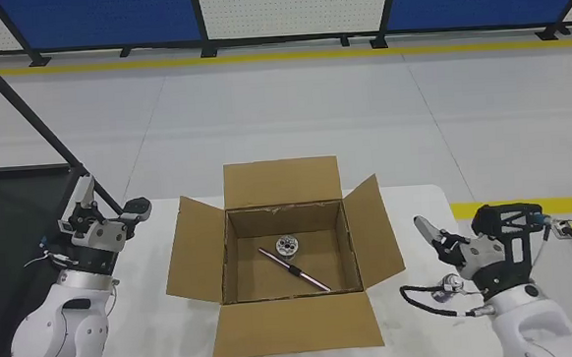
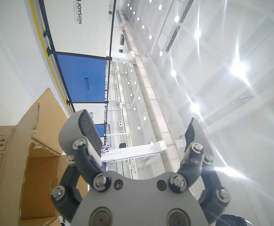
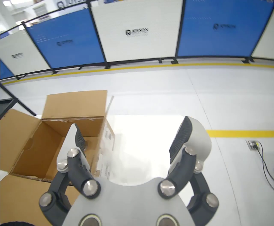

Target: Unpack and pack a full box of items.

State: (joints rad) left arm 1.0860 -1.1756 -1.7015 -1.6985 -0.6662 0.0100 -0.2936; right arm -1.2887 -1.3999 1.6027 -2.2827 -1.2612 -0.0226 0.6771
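Box [image 1: 281,182] between left gripper [image 2: 139,124] and right gripper [image 3: 131,126], both spread wide, empty.
Inside: metal rod, indistinct round item [image 1: 287,244].

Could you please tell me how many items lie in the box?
2: a round part by the far wall of the box, a metal rod slanting across its middle. Others may be hidden.

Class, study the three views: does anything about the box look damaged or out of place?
The cardboard box has a ragged, torn edge on one flap, seen in the left wrist view; nothing else stands out.
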